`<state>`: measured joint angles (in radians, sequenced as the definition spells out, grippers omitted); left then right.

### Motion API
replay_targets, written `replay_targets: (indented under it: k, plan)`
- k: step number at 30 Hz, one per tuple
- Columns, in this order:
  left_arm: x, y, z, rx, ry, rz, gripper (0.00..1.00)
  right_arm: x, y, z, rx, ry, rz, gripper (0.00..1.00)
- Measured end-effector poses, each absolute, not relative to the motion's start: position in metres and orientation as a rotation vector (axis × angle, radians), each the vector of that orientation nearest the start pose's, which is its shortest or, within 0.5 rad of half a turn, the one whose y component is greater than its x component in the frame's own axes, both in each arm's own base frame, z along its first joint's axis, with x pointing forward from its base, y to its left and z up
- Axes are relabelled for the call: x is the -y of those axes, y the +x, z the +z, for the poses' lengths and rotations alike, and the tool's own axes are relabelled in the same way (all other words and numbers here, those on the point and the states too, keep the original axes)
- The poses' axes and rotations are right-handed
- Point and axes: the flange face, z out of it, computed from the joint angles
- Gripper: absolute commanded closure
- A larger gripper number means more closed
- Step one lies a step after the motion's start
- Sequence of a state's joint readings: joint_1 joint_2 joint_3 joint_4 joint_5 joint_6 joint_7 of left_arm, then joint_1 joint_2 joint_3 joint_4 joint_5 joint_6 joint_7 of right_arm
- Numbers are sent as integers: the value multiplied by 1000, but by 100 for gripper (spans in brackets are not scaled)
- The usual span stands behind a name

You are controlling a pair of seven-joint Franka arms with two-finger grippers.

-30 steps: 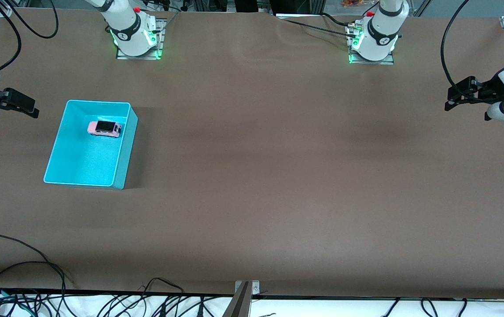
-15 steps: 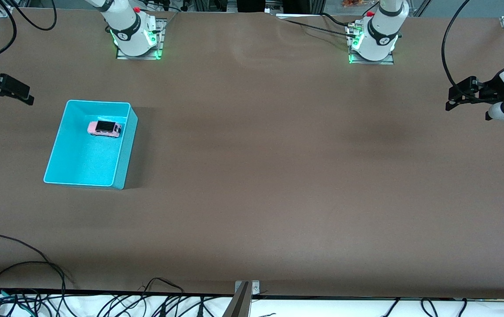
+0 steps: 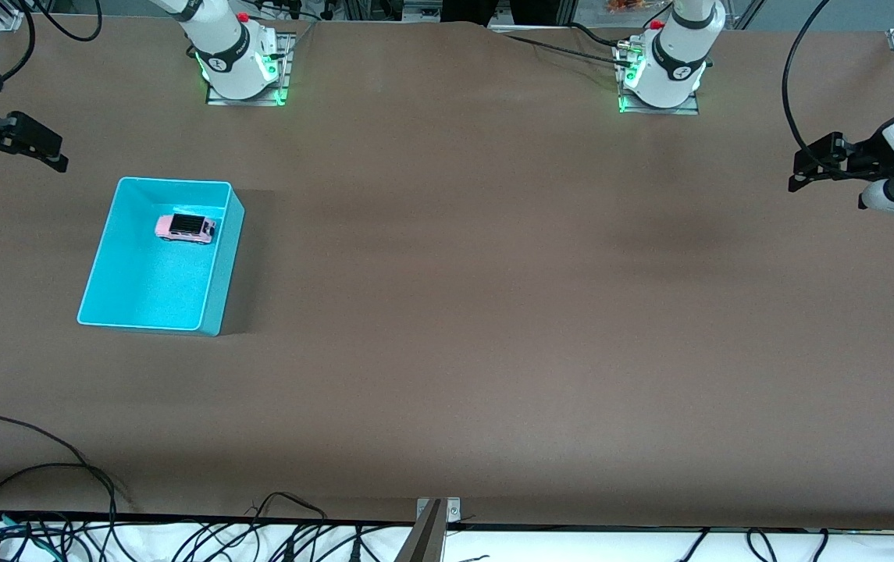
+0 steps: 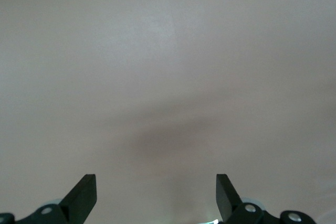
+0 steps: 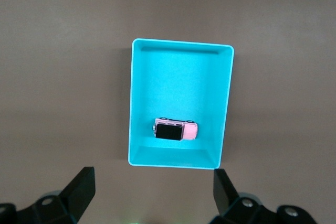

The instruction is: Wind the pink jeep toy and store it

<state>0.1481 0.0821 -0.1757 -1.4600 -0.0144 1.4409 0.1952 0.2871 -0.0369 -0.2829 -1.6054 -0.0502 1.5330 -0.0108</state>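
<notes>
Pink jeep toy [image 3: 186,227] in bin [image 3: 216,277], right end effector [image 3: 21,148] apart.

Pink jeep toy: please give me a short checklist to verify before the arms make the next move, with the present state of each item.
1. Pink jeep toy inside the turquoise bin: ok, it lies on the bin floor at the end farther from the front camera.
2. Toy free of both grippers: ok, nothing touches it.
3. Right gripper open and empty: ok, it is up in the air at the right arm's end of the table, outside the bin.
4. Left gripper open and empty: ok, over bare table at the left arm's end.
5. Bin upright on the table: ok.
6. Toy wound: cannot tell.
</notes>
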Motion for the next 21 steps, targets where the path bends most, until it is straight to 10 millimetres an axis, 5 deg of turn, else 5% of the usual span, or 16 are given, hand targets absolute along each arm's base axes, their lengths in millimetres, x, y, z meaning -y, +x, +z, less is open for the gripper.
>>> replay_targets:
  k: [21]
  plan:
    - [10,564,626,-346,-3156,153,0,2,549,613,28,-3190,80,0]
